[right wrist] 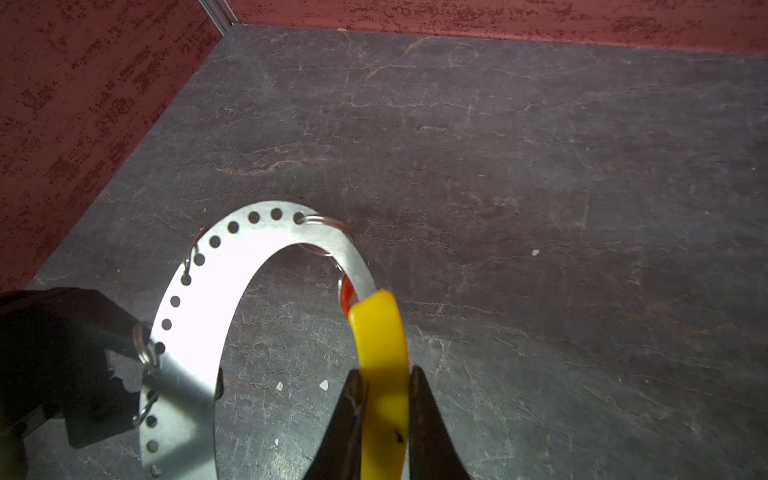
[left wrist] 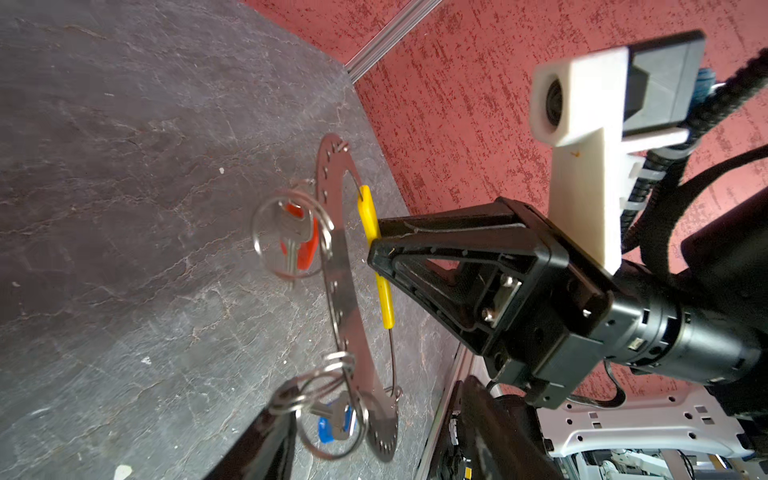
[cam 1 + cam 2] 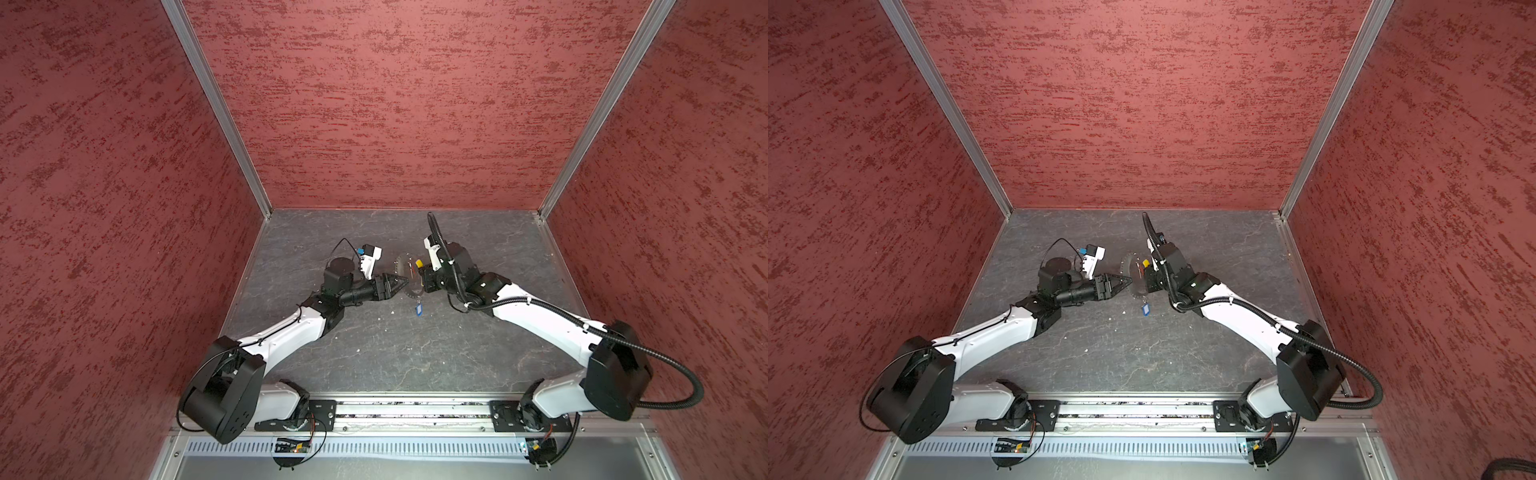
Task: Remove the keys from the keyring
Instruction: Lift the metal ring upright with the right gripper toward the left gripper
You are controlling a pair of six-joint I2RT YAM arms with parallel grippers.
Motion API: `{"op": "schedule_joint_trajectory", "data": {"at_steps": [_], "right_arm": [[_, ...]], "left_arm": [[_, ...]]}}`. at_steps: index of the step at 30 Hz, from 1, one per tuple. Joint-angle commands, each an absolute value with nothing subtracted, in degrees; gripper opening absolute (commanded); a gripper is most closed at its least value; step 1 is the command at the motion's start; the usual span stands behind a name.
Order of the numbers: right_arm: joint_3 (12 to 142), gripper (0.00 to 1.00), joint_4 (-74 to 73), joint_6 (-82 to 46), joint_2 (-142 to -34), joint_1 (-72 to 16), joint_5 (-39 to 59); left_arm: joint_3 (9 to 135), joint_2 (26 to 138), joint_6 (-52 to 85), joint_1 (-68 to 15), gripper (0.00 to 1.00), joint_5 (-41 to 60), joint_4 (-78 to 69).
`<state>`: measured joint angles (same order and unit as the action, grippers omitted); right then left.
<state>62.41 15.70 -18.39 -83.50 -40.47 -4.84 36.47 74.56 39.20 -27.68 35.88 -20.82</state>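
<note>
The right gripper [image 1: 386, 376] squeezes the keyring's [image 1: 257, 241] yellow handle [image 1: 380, 328]. The left gripper [image 3: 399, 283] grips nothing. The keys [image 2: 293, 232] look light and swingy: pinch their small ring [image 2: 337, 362].

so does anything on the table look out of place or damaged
Only the small white flecks scattered on the dark grey stone-look tabletop, like chips or crumbs; where they came from I can't tell. The flat perforated silvery metal keyring looks intact, clamped at its yellow plastic segment by the right gripper.

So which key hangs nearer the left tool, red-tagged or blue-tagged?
The blue-tagged key: it dangles beside the left tool; the red-tagged key hangs farther along the keyring.
</note>
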Motion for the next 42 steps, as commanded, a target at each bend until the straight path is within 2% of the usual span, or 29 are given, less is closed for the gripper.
{"op": "schedule_joint_trajectory", "data": {"at_steps": [1,8,16,18,23,34,36,39,42], "right_arm": [[66.1,0.0,17.6,-21.0,-85.3,-41.2,-8.5],[69.6,0.0,20.2,-25.9,-86.7,-42.0,-10.9],[72.2,0.0,21.0,-28.7,-87.6,-43.4,-11.3],[72.5,0.0,21.1,-29.0,-87.7,-43.8,-11.2],[73.2,0.0,21.0,-29.5,-88.2,-45.0,-11.7],[71.3,0.01,17.1,-31.5,-85.4,-45.3,-11.4],[70.1,0.1,15.5,-31.6,-83.7,-45.4,-11.4],[67.2,0.28,11.2,-30.8,-79.7,-45.3,-11.7],[60.1,0.46,1.3,-29.3,-74.1,-45.4,-9.6]], "left_arm": [[34.8,72.3,39.8,-27.4,0.59,35.1,-23.4],[33.0,70.0,40.8,-27.0,0.56,33.2,-25.0],[31.9,69.7,42.5,-26.7,0.44,31.3,-29.5],[31.7,69.7,42.9,-26.5,0.4,31.3,-30.0],[31.2,69.5,44.1,-26.2,0.22,32.2,-32.7],[31.4,66.6,46.0,-26.1,0.01,32.0,-30.1],[31.9,65.5,46.2,-26.1,0.0,31.6,-28.8],[32.4,63.6,47.0,-26.0,0.0,30.3,-25.2],[33.4,61.7,48.3,-25.5,0.0,29.3,-22.1]]}}
